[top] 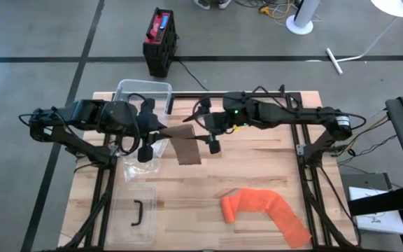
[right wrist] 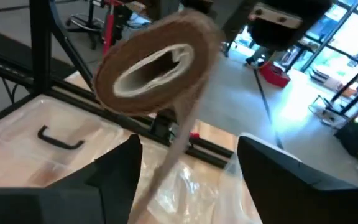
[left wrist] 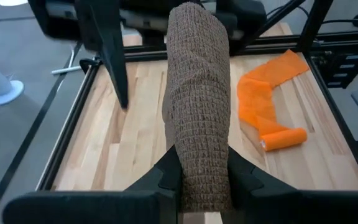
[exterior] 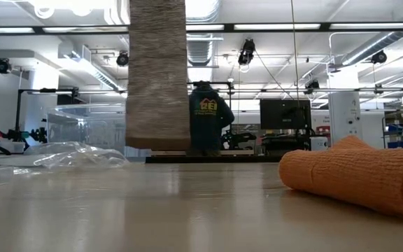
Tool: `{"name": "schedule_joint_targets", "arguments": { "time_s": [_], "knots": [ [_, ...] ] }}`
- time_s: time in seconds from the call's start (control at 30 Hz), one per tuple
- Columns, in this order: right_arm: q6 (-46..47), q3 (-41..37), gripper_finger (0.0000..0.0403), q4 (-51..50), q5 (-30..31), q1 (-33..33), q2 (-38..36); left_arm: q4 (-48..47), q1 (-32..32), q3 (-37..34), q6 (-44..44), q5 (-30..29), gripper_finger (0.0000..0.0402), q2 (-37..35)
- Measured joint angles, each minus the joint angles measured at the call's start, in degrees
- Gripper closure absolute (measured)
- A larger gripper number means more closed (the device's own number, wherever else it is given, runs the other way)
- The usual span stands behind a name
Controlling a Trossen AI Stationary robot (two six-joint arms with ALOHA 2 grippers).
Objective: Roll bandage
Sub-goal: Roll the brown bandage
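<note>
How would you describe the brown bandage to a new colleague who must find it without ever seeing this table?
Start at the wooden table, then look to its middle, where the two dark arms meet. The brown bandage hangs there as a strip, pinched in the left gripper's fingers. Its neighbour, the orange bandage, lies loose on the table's near right part.

The brown bandage (exterior: 157,73) runs off the low view's top edge, hiding whatever holds it, and its rolled end (right wrist: 153,65) is motion-blurred in the right wrist view.
</note>
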Motion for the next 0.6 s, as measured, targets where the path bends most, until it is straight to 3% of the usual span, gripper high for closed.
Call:
{"name": "schedule_joint_targets", "arguments": {
  "time_s": [0.2, 0.43, 0.6],
  "knots": [
    [-5.09, 0.34, 0.0213, 7.06, 0.34, 0.28, 1.13, -0.04, -0.02, 0.0, 0.35, 1.25, 0.0349, 0.0],
    [-12.15, 0.32, 0.0387, 8.75, 0.47, 0.42, 1.24, -0.01, -0.05, -0.61, 1.17, 1.9, 0.0349, 0.02],
    [-14.07, 0.25, 0.04, 8.98, 0.45, 0.91, 0.31, 0.45, -0.06, -2.09, 0.13, 1.92, 0.0349, -0.02]
  ]
}}
